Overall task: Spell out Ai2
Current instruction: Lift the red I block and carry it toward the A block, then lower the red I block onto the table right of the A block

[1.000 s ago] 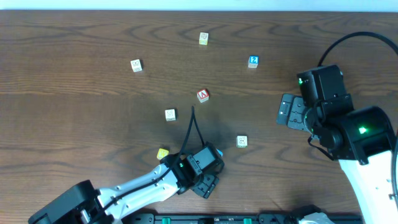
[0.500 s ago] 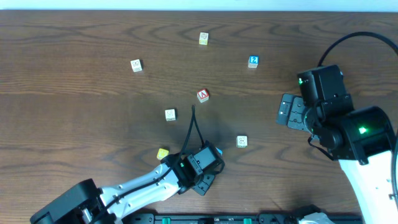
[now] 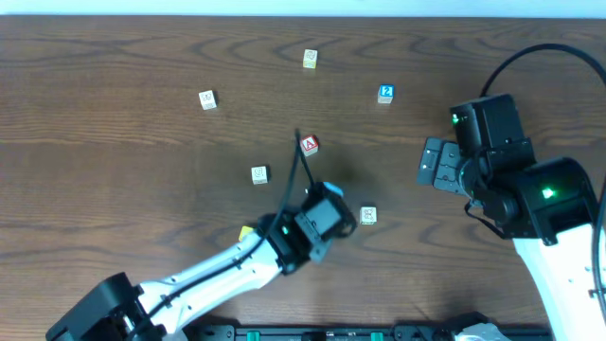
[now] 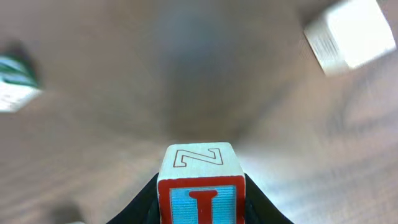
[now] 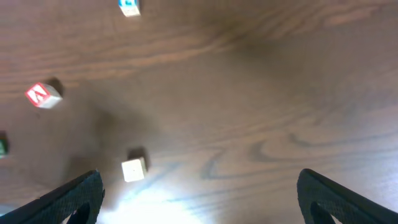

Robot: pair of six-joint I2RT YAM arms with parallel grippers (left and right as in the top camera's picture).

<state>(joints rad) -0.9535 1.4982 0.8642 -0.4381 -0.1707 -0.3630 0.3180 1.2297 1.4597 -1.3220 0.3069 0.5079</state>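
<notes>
My left gripper (image 4: 200, 202) is shut on the I block (image 4: 200, 186), a wooden cube with a red I on a blue face and an outlined Z on top. From overhead the left gripper (image 3: 325, 220) hovers mid-table, just below the red A block (image 3: 309, 145) and the block itself is hidden under it. The blue 2 block (image 3: 385, 93) lies further back right. My right gripper (image 3: 436, 166) hangs open over the right side. In the right wrist view its fingers (image 5: 68, 199) frame bare wood, with the A block (image 5: 42, 94) and the 2 block (image 5: 129, 6) to the left.
Other letter blocks are scattered about: a white one (image 3: 368, 216) right of the left gripper, one (image 3: 259, 174) to its left, a yellow one (image 3: 246, 232) near the left arm, and two (image 3: 207, 98) (image 3: 311, 59) at the back.
The left gripper has shut on the I block and carried it from near the front edge toward the table's middle. The right arm has barely shifted.
</notes>
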